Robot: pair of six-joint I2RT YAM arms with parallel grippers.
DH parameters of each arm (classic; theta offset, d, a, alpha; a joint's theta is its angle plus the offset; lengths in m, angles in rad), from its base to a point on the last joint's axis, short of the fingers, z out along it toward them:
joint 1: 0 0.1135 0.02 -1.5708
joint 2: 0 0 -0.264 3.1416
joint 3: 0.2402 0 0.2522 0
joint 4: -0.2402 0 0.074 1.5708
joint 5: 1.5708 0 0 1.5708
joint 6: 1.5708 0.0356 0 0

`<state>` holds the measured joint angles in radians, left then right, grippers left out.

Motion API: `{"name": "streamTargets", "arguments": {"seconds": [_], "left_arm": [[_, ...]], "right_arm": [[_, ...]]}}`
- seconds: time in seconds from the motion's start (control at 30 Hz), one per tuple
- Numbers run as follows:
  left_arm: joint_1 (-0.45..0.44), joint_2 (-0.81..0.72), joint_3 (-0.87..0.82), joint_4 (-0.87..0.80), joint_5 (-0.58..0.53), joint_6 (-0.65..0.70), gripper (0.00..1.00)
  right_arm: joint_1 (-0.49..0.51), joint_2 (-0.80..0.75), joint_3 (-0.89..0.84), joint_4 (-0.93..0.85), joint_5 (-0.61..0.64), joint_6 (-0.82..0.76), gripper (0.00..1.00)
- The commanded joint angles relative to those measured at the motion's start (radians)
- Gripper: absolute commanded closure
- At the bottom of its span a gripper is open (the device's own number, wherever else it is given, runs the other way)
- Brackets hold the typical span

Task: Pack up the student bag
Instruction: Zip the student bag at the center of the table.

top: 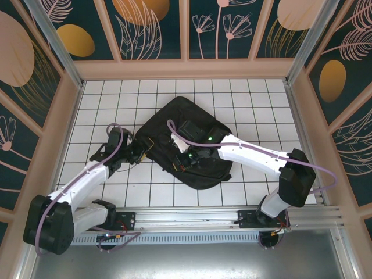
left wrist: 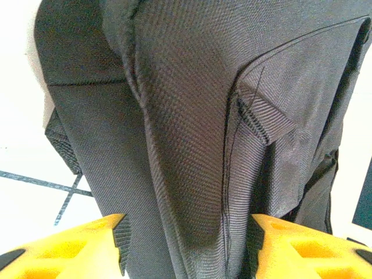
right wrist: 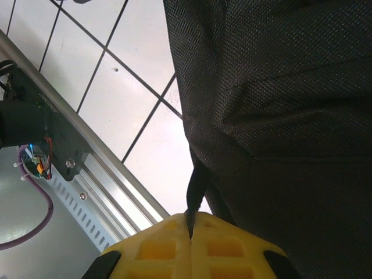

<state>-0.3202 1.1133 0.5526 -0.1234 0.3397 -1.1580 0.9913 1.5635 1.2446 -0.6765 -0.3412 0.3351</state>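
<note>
The student bag (top: 174,113) is a large black fabric backpack lying flat in the middle of the white tiled table (top: 104,99). My left gripper (top: 139,152) is at the bag's left edge. In the left wrist view its yellow fingers (left wrist: 87,244) stand apart astride a raised fold of the bag's fabric (left wrist: 192,128), and the left gripper (left wrist: 186,244) is open. My right gripper (top: 185,157) reaches over the bag's near part. It (right wrist: 190,224) is shut on a thin black strap (right wrist: 197,183) that comes off the bag's edge (right wrist: 279,116).
An aluminium rail (top: 232,218) carrying both arm bases runs along the near table edge and also shows in the right wrist view (right wrist: 116,186). Patterned walls enclose the table on three sides. Bare tiles surround the bag.
</note>
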Motion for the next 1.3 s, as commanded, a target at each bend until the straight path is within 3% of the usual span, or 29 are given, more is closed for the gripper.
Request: {"name": "streamTargets", "arguments": {"seconds": [0.0, 0.2, 0.37, 0.5, 0.7, 1.27], "left_arm": [[-0.005, 0.022, 0.004, 0.055, 0.021, -0.020, 0.46], [-0.006, 0.057, 0.035, 0.070, 0.009, -0.018, 0.58], [-0.004, 0.100, 0.075, 0.058, -0.010, -0.009, 0.87], [-0.003, 0.121, 0.128, 0.015, -0.040, 0.016, 1.00], [0.004, 0.147, 0.182, -0.046, -0.082, 0.047, 1.00], [0.112, 0.167, 0.219, -0.085, -0.069, 0.111, 1.00]], "right_arm": [[0.012, -0.013, -0.013, 0.028, 0.005, 0.016, 1.00], [0.019, -0.007, -0.004, 0.010, 0.035, 0.010, 1.00], [0.049, -0.005, 0.018, -0.050, 0.120, -0.024, 1.00], [0.082, -0.005, 0.036, -0.118, 0.199, -0.065, 1.00], [0.092, -0.029, 0.037, -0.151, 0.249, -0.075, 1.00], [0.099, -0.189, -0.086, -0.169, 0.313, -0.018, 1.00]]}}
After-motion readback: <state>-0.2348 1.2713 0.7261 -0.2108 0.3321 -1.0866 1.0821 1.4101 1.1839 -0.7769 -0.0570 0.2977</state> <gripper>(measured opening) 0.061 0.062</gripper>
